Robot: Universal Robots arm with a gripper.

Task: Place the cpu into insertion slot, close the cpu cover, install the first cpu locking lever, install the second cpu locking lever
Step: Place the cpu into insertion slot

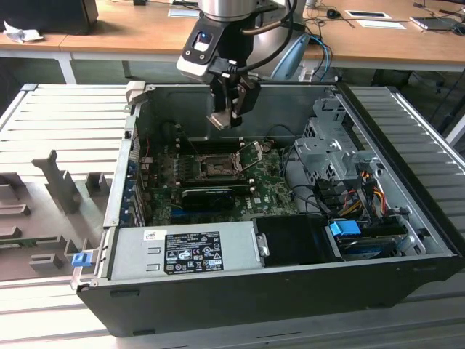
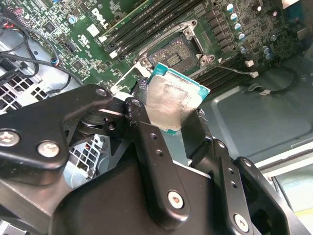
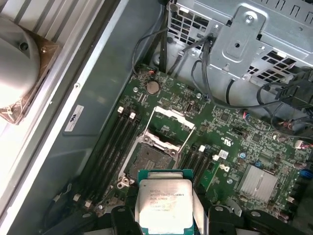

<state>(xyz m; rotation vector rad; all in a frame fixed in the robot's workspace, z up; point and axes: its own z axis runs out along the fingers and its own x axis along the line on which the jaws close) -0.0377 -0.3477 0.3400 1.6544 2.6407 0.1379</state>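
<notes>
- The cpu [image 1: 220, 120] is hanging in the air over the big open computer case [image 1: 240, 291], which is lying on a grey ribbed table [image 1: 65, 116].
- A long grey power box [image 1: 185, 251] is sitting along the near wall of the case in the exterior view.
- The green circuit board [image 1: 270, 190] is lying flat on the floor of the case.
- The black expansion card [image 1: 207, 196] is sitting on the board, just beside the socket.
- The insertion slot [image 3: 149, 157] is sitting open on the board, with its dark square middle showing.
- The cpu cover [image 3: 174, 116] is standing tipped up at one edge of the slot, not lying over it.
- The claw [image 1: 231, 116] is pinching the cpu by two opposite edges, with black fingers [image 2: 146, 132] pressing on each side.
- In the second wrist view the cpu [image 2: 173, 100] is showing its shiny grey top and green rim.
- In the first wrist view the cpu [image 3: 164, 205] is floating near the slot but apart from it, not touching the board.
</notes>
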